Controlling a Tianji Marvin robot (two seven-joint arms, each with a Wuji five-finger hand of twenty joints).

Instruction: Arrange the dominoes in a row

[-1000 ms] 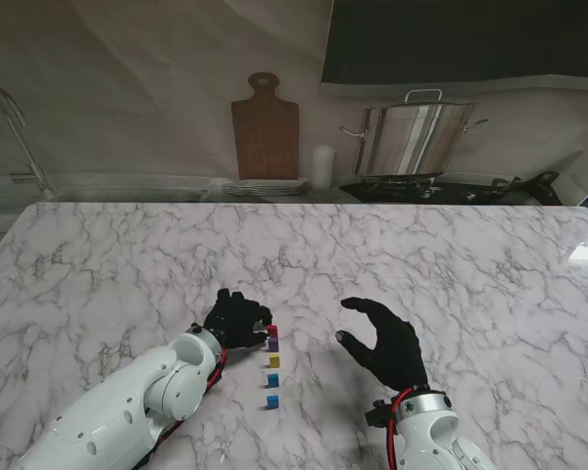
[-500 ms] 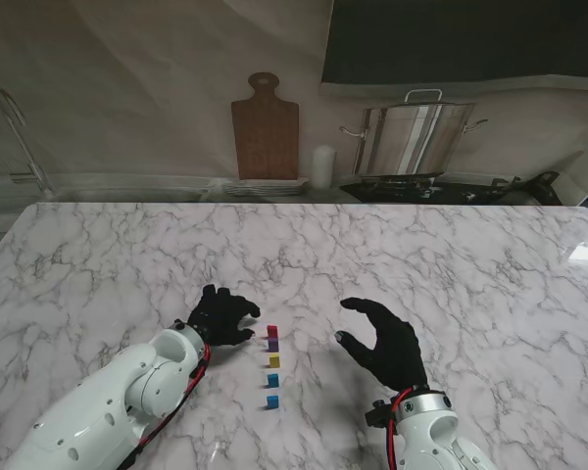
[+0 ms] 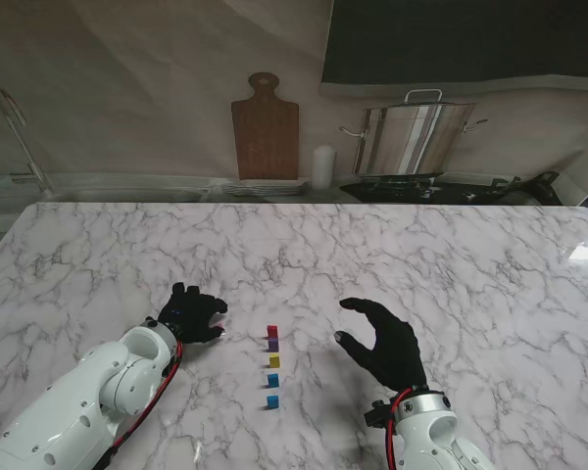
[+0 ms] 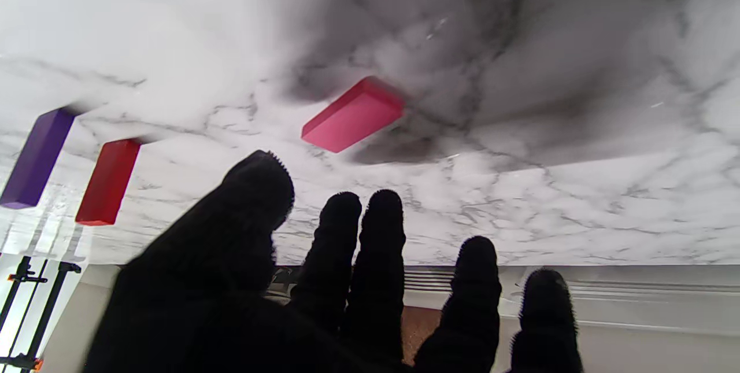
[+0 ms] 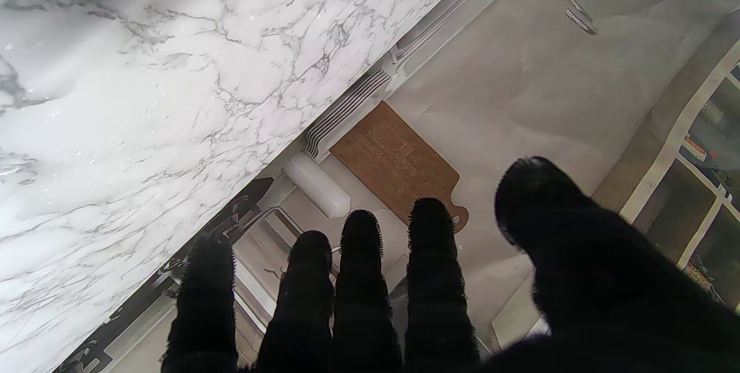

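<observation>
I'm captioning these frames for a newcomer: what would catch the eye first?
A short row of coloured dominoes stands on the marble table, running away from me between the two black-gloved hands. The left hand hovers open to their left, the right hand open to their right. A pink domino lies flat near the left fingers.

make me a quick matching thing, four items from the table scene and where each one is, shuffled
Things:
1. red domino
2. yellow domino
3. pink domino
4. cutting board

Places:
A. middle of the row
B. leaning on the wall behind the table
C. end of the row farthest from me
D. lying apart from the row, just ahead of the left robot hand

Pairs: 1-C, 2-A, 3-D, 4-B
</observation>
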